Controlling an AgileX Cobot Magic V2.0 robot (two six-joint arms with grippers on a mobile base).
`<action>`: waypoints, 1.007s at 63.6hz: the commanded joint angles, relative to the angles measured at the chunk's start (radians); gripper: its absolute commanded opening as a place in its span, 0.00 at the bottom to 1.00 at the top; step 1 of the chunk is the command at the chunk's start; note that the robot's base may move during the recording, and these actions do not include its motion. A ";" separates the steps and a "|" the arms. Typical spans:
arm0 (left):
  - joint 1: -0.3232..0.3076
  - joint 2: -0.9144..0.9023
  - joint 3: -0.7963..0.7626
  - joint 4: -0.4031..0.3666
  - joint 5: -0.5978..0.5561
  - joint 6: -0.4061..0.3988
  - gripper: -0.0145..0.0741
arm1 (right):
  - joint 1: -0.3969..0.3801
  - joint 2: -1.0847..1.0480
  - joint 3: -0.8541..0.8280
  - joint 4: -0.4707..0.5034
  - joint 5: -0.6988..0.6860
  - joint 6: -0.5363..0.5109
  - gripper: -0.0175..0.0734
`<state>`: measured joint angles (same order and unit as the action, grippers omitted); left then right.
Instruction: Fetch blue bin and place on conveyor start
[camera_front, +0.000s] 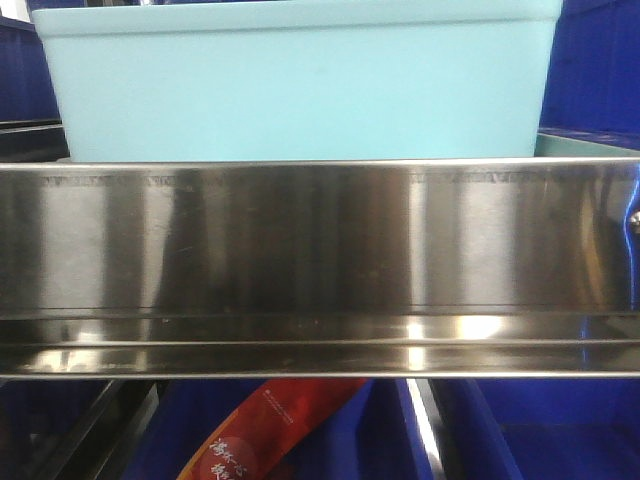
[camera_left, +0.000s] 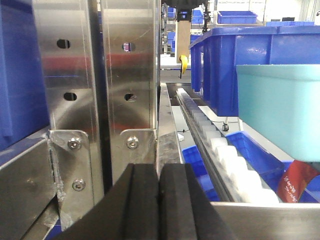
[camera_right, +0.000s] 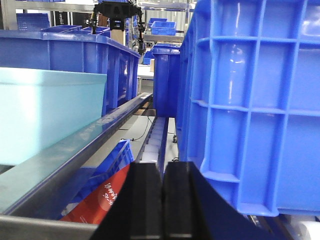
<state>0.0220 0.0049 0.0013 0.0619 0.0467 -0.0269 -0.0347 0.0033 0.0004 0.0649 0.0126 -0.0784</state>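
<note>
The blue bin (camera_front: 300, 80), a pale aqua plain-walled tub, stands on a shelf right behind a shiny steel rail (camera_front: 320, 260). It also shows at the right of the left wrist view (camera_left: 280, 110) and at the left of the right wrist view (camera_right: 45, 115). My left gripper (camera_left: 159, 200) is shut and empty, low in front of steel uprights, left of the bin. My right gripper (camera_right: 162, 200) is shut and empty, to the right of the bin, beside a dark blue ribbed crate (camera_right: 255, 105). The conveyor start is out of view.
Dark blue ribbed crates (camera_left: 235, 60) stand behind and beside the bin. Steel uprights with bolted brackets (camera_left: 95, 90) rise at the left. A red packet (camera_front: 265, 435) lies in a blue crate below the rail. White rollers (camera_left: 225, 155) run along a lower track.
</note>
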 joint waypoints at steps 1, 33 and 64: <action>-0.006 -0.005 -0.001 0.003 -0.012 0.001 0.04 | -0.004 -0.003 0.000 -0.007 -0.022 -0.002 0.01; -0.006 -0.005 -0.001 0.003 -0.012 0.001 0.04 | -0.004 -0.003 0.000 -0.007 -0.022 -0.002 0.01; -0.006 -0.005 -0.001 0.003 -0.041 0.001 0.04 | -0.004 -0.003 0.000 -0.007 -0.040 -0.002 0.01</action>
<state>0.0220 0.0049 0.0013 0.0619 0.0443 -0.0269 -0.0347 0.0033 0.0004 0.0649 0.0126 -0.0784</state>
